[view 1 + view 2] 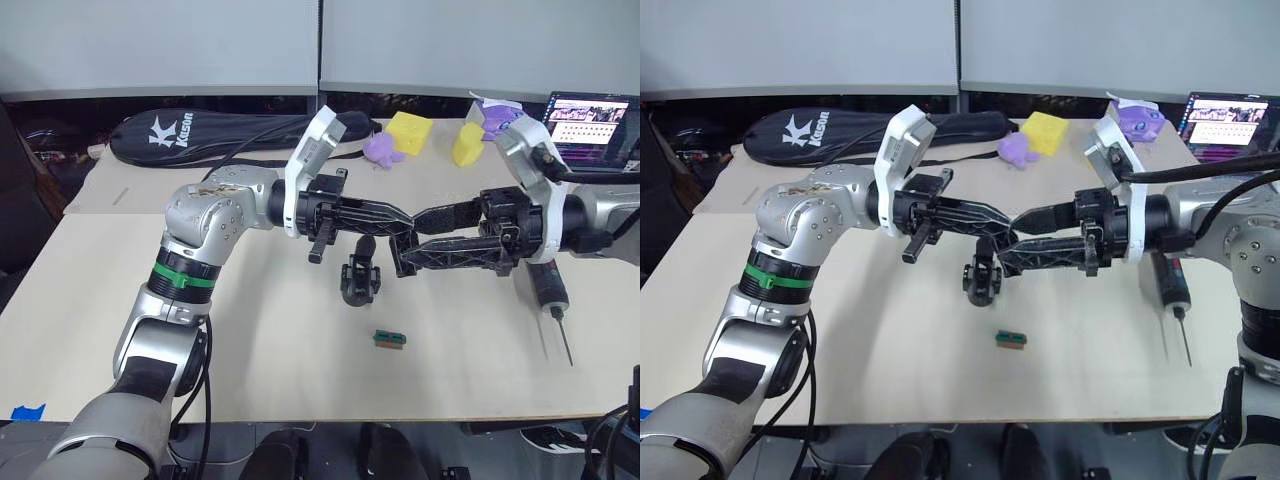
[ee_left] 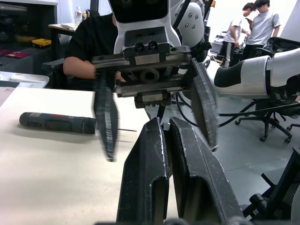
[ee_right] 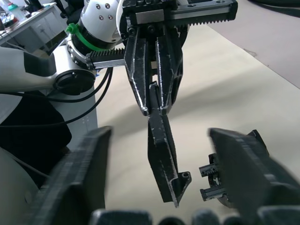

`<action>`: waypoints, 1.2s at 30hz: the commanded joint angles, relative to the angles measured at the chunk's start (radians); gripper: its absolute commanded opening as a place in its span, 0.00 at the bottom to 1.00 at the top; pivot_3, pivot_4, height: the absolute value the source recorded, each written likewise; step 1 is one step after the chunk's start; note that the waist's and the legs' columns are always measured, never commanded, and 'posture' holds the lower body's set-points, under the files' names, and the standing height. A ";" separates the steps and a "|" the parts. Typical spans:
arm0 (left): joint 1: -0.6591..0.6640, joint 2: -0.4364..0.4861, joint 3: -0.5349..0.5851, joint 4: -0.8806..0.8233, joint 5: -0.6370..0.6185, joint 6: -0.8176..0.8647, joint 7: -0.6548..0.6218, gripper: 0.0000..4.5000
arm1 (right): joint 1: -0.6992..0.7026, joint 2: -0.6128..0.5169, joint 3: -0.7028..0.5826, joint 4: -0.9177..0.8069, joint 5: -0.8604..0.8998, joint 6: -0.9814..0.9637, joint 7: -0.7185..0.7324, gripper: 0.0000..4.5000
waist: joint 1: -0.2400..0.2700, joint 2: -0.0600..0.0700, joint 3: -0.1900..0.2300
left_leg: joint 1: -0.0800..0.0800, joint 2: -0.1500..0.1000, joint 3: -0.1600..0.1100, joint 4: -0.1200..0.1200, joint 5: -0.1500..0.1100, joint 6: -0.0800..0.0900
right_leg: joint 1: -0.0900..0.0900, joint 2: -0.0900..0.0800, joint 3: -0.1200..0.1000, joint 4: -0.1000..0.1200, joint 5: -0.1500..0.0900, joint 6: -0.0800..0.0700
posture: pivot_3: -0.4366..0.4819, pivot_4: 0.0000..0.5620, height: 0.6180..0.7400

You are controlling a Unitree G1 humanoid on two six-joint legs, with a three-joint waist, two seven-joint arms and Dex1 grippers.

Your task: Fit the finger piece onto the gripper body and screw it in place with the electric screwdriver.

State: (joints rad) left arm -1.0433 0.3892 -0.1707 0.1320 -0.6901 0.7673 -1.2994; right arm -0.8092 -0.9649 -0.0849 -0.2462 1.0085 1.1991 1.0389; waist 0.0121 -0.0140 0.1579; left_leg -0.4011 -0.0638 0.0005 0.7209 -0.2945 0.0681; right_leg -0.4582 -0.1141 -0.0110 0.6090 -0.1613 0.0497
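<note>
From the head views, two pincers meet tip to tip above the middle of the desk (image 1: 150, 330). The left pincer (image 1: 398, 222) is pressed together on one finger piece (image 3: 164, 154). The right pincer (image 1: 410, 243) faces it with its fingers spread. One gripper body (image 1: 359, 280) sits on the desk just below them. One small green block (image 1: 390, 339) lies nearer the front edge. One electric screwdriver (image 1: 550, 290) lies at the right, under the right arm.

In the left wrist view, the two closed fingers (image 2: 145, 178) point at the spread right pincer, and the screwdriver lies on the desk beyond.

In the right wrist view, the finger piece hangs from the left pincer, between the right pincer's two spread fingers (image 3: 79, 178), beside the gripper body.
</note>
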 commanded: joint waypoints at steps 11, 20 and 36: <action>-0.004 -0.001 0.030 -0.026 -0.006 0.007 0.013 0.00 | 0.009 0.022 0.022 -0.034 -0.039 -0.045 0.014 0.30 | 0.000 0.000 0.000 | 0.000 0.000 0.000 0.000 0.000 0.000 | 0.000 0.000 0.000 0.000 0.000 0.000 | 0.48 0.27 0.86; -0.005 0.003 0.028 -0.026 -0.005 0.010 0.013 0.00 | -0.003 0.031 0.024 -0.026 -0.042 -0.045 0.034 0.46 | 0.000 0.000 0.000 | 0.000 0.000 0.000 0.000 0.000 0.000 | 0.000 0.000 0.000 0.000 0.000 0.000 | 0.48 0.27 0.86; -0.007 0.063 0.062 0.023 -0.032 0.054 -0.048 0.36 | 0.046 0.040 0.047 -0.082 -0.144 -0.182 0.067 0.07 | -0.001 0.000 0.000 | 0.000 0.000 0.000 0.000 0.000 0.000 | 0.000 0.001 -0.001 0.000 0.000 0.000 | 0.48 0.27 0.86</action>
State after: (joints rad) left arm -1.0372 0.4197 -0.1485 0.1523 -0.7061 0.8134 -1.3096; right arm -0.7669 -0.9153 -0.0179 -0.2946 0.8828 1.0774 1.0890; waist 0.0114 -0.0140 0.1579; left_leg -0.4009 -0.0640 0.0004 0.7211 -0.2943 0.0676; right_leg -0.4586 -0.1136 -0.0118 0.6095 -0.1613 0.0498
